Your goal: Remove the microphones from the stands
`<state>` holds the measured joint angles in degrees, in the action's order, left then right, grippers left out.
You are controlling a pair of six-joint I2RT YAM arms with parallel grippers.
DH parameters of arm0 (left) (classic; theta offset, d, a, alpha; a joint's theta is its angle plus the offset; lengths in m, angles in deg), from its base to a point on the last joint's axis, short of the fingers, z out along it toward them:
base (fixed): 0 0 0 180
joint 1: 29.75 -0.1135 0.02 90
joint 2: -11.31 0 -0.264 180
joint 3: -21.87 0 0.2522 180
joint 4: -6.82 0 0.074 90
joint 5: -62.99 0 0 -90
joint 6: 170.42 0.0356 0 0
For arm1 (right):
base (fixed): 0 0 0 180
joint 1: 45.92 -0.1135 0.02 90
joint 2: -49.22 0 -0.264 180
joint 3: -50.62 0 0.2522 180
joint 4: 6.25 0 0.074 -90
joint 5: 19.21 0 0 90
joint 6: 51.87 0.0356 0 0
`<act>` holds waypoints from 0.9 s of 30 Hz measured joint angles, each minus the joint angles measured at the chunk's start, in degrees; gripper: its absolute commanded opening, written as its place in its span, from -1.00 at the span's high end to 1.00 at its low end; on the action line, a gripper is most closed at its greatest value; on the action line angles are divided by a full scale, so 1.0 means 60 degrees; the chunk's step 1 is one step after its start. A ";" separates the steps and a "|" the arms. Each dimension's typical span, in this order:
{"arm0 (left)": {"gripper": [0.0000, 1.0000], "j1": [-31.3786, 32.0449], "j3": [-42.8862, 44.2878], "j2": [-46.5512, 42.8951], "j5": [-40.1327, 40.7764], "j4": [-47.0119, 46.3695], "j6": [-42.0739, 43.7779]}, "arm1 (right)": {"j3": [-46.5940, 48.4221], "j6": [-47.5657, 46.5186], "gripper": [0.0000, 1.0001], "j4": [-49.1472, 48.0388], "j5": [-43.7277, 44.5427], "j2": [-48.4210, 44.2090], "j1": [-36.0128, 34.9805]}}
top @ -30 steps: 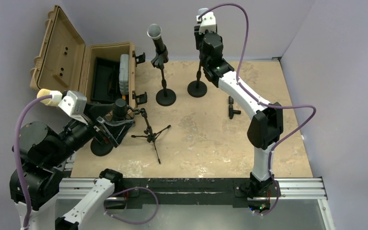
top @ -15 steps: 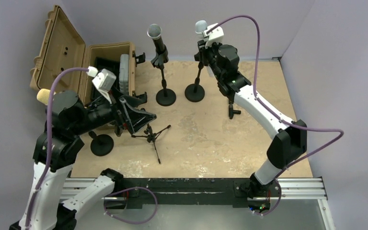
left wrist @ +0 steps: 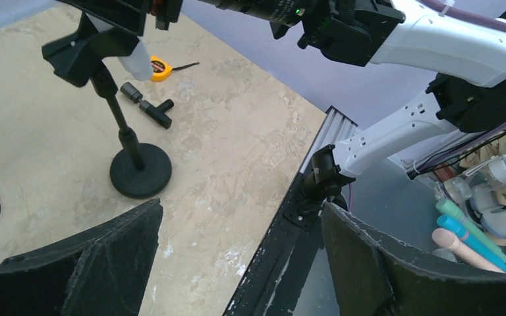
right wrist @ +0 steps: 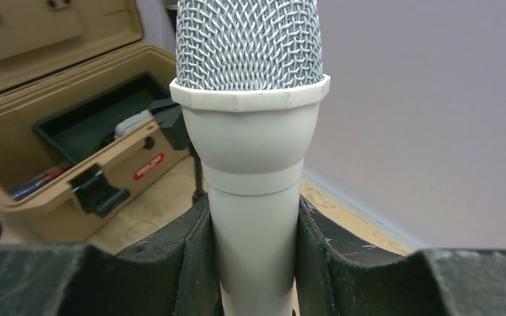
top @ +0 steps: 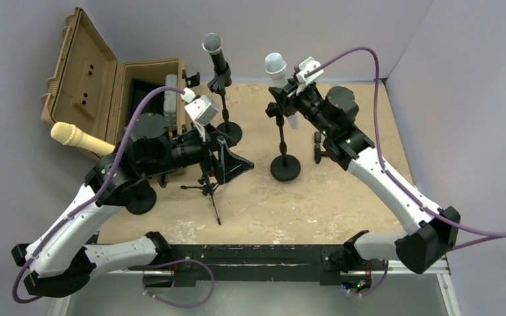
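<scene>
A white microphone (top: 276,66) with a silver mesh head sits in the clip of a black round-base stand (top: 285,168) near the table's middle. My right gripper (top: 290,104) is shut on the microphone's white body (right wrist: 253,164), just below the head, with a finger on each side (right wrist: 253,263). My left gripper (top: 237,162) is open and empty, left of the stand's base. In the left wrist view, the base (left wrist: 140,172), the clip (left wrist: 85,49) and the white body's lower end (left wrist: 135,64) show ahead of the open jaws (left wrist: 237,263).
A black microphone (top: 212,46) on its stand (top: 228,133) is behind my left gripper. A gold microphone (top: 72,136), a small tripod (top: 205,187), an open tan case (top: 138,92), a black T-shaped part (left wrist: 146,105) and a yellow tape measure (left wrist: 160,66) are around.
My right gripper has brought the white microphone and its stand from the back of the table toward the middle. My left arm has swung from the left side toward the stand.
</scene>
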<state>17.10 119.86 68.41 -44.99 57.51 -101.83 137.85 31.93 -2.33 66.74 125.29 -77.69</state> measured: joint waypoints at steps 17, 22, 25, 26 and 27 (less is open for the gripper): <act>-0.87 0.1592 -0.2699 0.0452 0.2007 -0.3075 0.2342 | -0.3045 0.0379 1.00 -0.0863 -0.2251 -0.3115 -0.0153; -0.91 0.1592 -0.2761 0.1020 0.2036 -0.3781 0.3242 | -0.3504 0.0543 1.00 -0.1246 -0.2353 -0.3515 -0.0149; -0.91 0.1566 -0.2761 0.1370 0.2000 -0.4299 0.3974 | -0.3581 0.0627 1.00 -0.1348 -0.2503 -0.3570 -0.0153; -0.91 0.1515 -0.2787 0.1461 0.1971 -0.4524 0.4146 | -0.3581 0.0667 1.00 -0.1348 -0.2514 -0.3566 -0.0153; -0.91 0.1450 -0.2852 0.1512 0.1912 -0.4772 0.4273 | -0.3592 0.0703 1.00 -0.1348 -0.2524 -0.3566 -0.0153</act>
<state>25.80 102.75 77.48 -33.51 28.88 -76.19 116.30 36.15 -10.42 51.59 103.90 -78.61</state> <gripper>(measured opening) 0.954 0.368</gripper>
